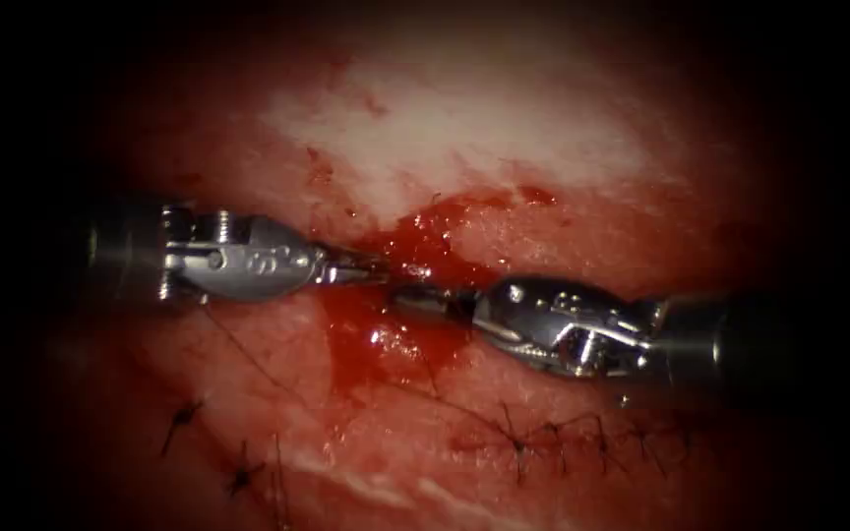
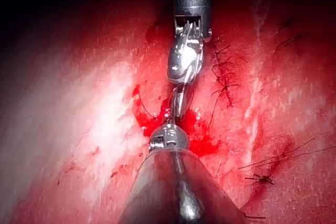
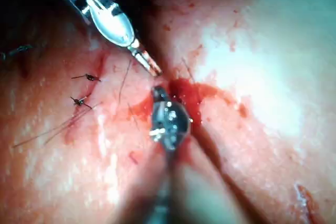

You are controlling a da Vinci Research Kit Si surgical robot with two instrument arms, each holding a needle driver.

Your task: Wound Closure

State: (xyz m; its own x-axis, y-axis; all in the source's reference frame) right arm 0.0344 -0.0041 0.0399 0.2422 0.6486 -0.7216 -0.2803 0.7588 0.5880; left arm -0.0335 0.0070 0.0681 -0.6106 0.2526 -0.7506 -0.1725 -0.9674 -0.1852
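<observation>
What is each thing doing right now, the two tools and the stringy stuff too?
Left end effector: jaws shut, hold unclear.
Right end effector: tip at the red fluid.
Red fluid: pooled on tissue.
Thread: lying across tissue.
Stitches: tied.
Needle: cannot tell where.

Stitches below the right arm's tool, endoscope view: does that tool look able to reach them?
Probably yes: the stitches lie bare on the tissue close to the right tool, no obstacle visible between.
</observation>
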